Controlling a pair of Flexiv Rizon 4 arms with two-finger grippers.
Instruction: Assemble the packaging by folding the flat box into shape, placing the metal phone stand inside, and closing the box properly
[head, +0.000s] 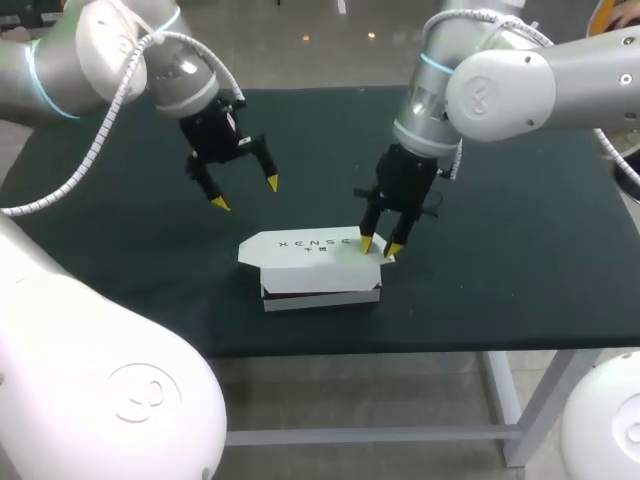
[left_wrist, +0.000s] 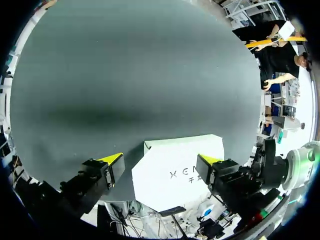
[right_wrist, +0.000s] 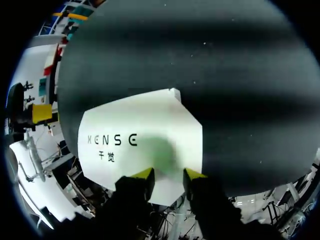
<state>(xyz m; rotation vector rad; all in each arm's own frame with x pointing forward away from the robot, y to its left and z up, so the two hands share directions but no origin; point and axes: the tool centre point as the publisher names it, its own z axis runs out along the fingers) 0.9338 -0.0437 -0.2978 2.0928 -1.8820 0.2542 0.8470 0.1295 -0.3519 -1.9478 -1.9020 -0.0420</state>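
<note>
On the box (head: 315, 270), right claw (head: 380, 247) rests, partly open; head view shows left claw (head: 246, 193) released, aloft.

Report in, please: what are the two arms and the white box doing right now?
Left gripper open, hovering off the box. Right gripper down on the lid, right end. Lid folded over. Nothing in the way.

The counter (head: 520, 280) is topped with a dark, greenish-black mat that reaches its edges, and it stands on pale metal legs (head: 505, 400). Directly on the mat lies a white cardboard box (head: 320, 275), close to the near edge and about midway along it. Its broad printed lid flap lies across the top.
</note>
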